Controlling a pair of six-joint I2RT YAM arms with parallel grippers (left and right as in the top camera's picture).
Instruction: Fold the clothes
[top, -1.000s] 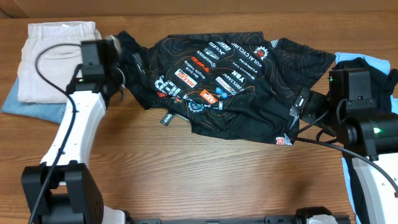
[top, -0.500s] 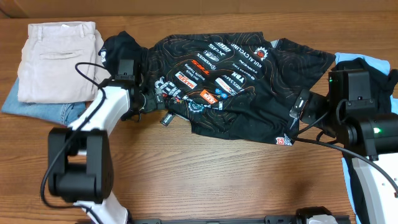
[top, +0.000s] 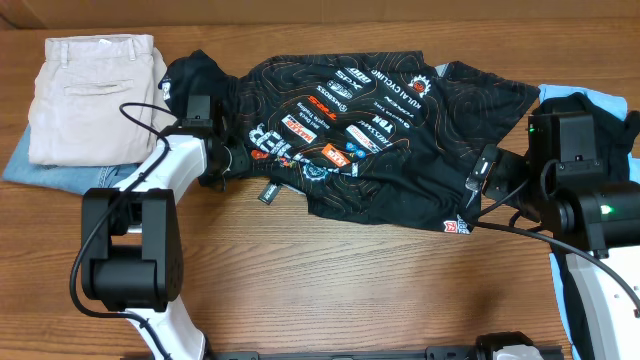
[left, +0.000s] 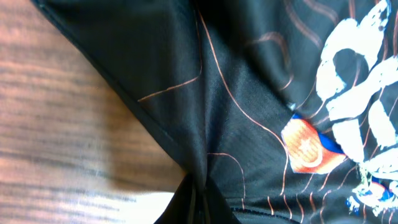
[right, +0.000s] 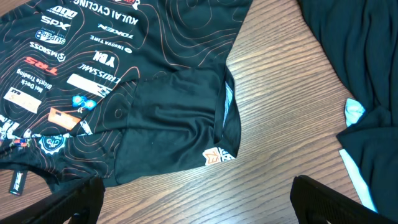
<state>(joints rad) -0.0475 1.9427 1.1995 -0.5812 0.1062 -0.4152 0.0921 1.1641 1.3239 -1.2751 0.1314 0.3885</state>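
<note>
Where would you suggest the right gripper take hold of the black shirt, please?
Grip the black shirt at its near corner bearing the small logo patch, bringing the open right gripper in from the bare-wood side: that corner lies flat on the table, with nothing overlapping it.

Bare table (top: 350, 290) lies open along the near side, between the two arm bases. The far half is covered by the black shirt (top: 390, 120), spread wide and rumpled. Beige trousers (top: 85, 95) stacked on jeans (top: 55, 170) block the far left corner. The left arm (top: 165, 185) crosses the gap beside that stack. The right arm (top: 585, 195) and a dark garment (right: 348, 56) occupy the right edge.
</note>
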